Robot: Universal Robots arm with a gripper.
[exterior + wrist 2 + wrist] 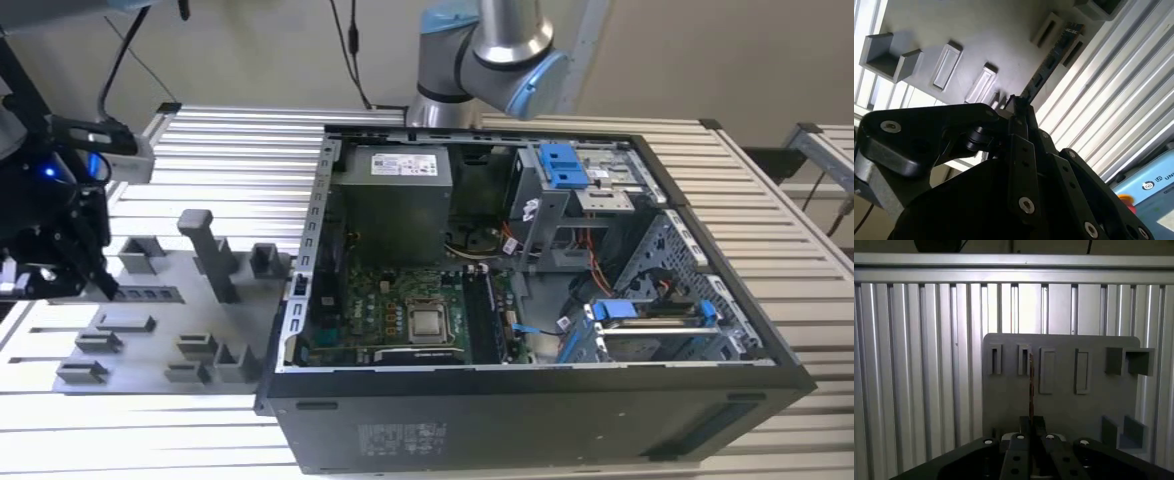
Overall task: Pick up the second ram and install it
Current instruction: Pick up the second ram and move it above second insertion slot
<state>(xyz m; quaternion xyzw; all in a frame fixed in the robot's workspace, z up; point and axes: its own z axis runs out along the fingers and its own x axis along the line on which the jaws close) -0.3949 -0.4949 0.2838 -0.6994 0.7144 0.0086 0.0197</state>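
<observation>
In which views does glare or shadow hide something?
Exterior view: glare whitens the table at its lower left, and the computer case is dim inside. Second wrist view: the gripper, shut on the second ram, is a dark silhouette before the bright holder plate. First wrist view: even light, the gripper dark.

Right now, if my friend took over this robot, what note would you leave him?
Gripper: shut on the second ram, which is seen edge-on between its fingers, above the grey holder plate.
Done: the stick is grasped. I cannot tell whether it is lifted clear of the plate.
Left: the stick is not yet in the black motherboard slots inside the open computer case, at the exterior view's right.
</observation>
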